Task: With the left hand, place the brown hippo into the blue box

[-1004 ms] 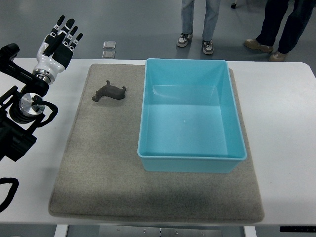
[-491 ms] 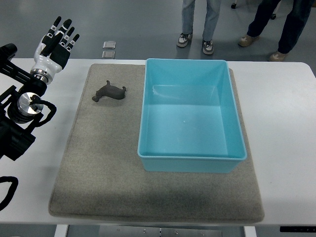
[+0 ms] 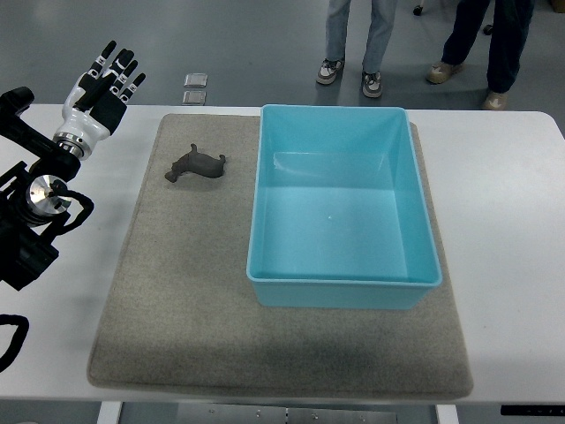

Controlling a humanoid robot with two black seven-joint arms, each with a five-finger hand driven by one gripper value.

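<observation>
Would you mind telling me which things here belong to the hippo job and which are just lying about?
Belongs to the job:
brown hippo
blue box
left hand, open

Just lying about:
grey mat
two small squares on the floor
people's legs beyond the table

A white table (image 3: 512,221) fills most of the frame, with a grey felt mat (image 3: 185,291) laid across its centre. Beyond the table's far edge, at upper left centre, two small square plates (image 3: 194,87) lie on the grey floor (image 3: 247,44), one just behind the other. At the top edge, two persons stand: one in jeans and sneakers (image 3: 351,78), one in dark trousers (image 3: 494,40).
</observation>
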